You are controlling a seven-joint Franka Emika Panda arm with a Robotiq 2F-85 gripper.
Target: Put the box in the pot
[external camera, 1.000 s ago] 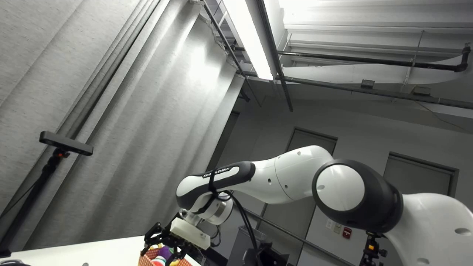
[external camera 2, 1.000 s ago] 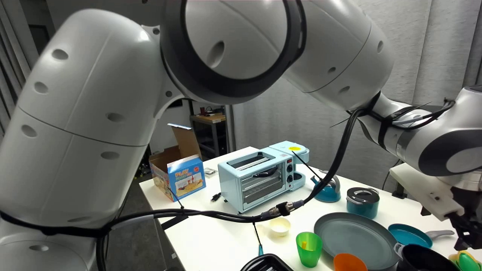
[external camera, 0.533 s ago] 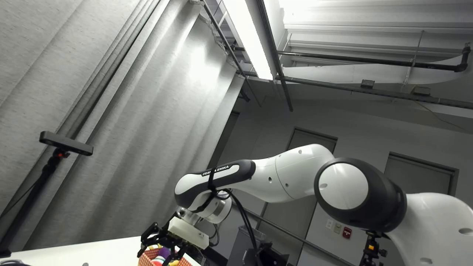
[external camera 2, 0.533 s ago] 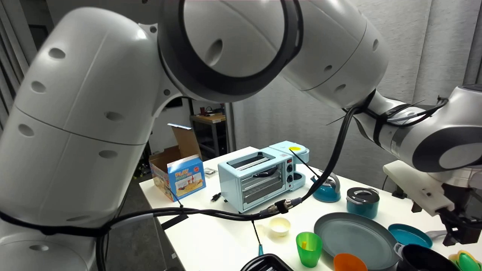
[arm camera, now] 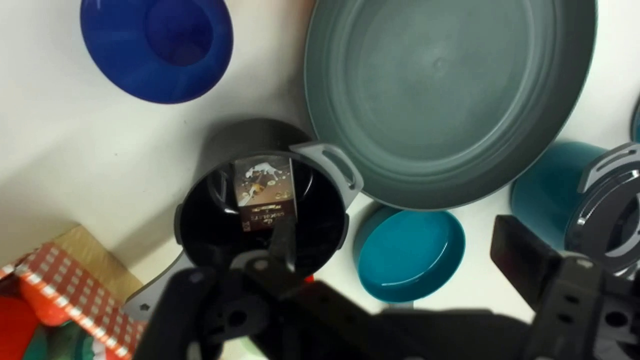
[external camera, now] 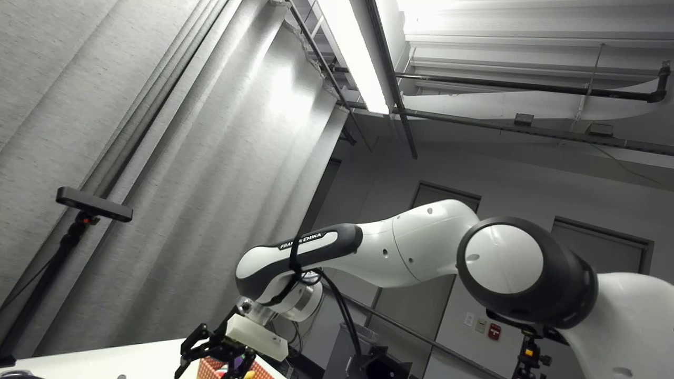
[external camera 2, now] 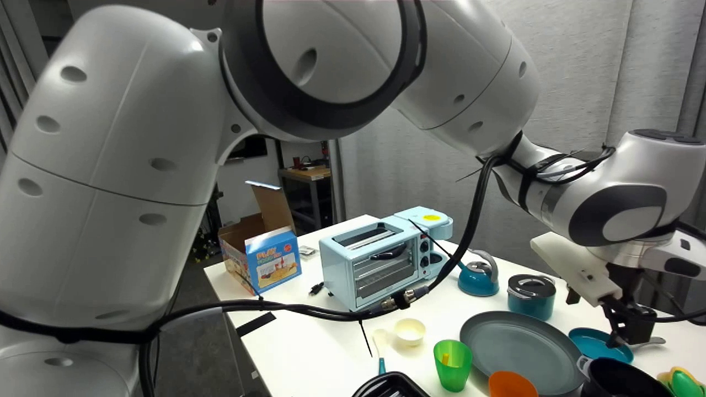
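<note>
Arm: shifting across since the earlier pictures, moving toward the frame's left side in both exterior views and drawing the black cable along.

Gripper: coming away from the frame's right-hand edge, now overlapping the small teal pan in an exterior view; carrying nothing.

Chocolate box: resting inside the black pot, turning a printed face to the wrist camera; leaning or lying flat, impossible to tell. Not showing in either exterior view.

Black pot: standing beside the large grey pan, reaching toward its rim with one grey handle; touching or merely near, impossible to tell.

Fingers: standing wide apart, fully released, clenching nothing; overlapping the pot's opening at one side in the wrist view, whether hovering or touching remaining unclear.

Play-food carton: standing well apart from the pot, flap up; probably not being the box meant.

Box in pot: by the look of things, already satisfying the task, and making the latest shift of the arm seem a retreat. Probably calling only for lifting clear now, while minding the nearer finger against catching the pot's rim or nudging the box.
</note>
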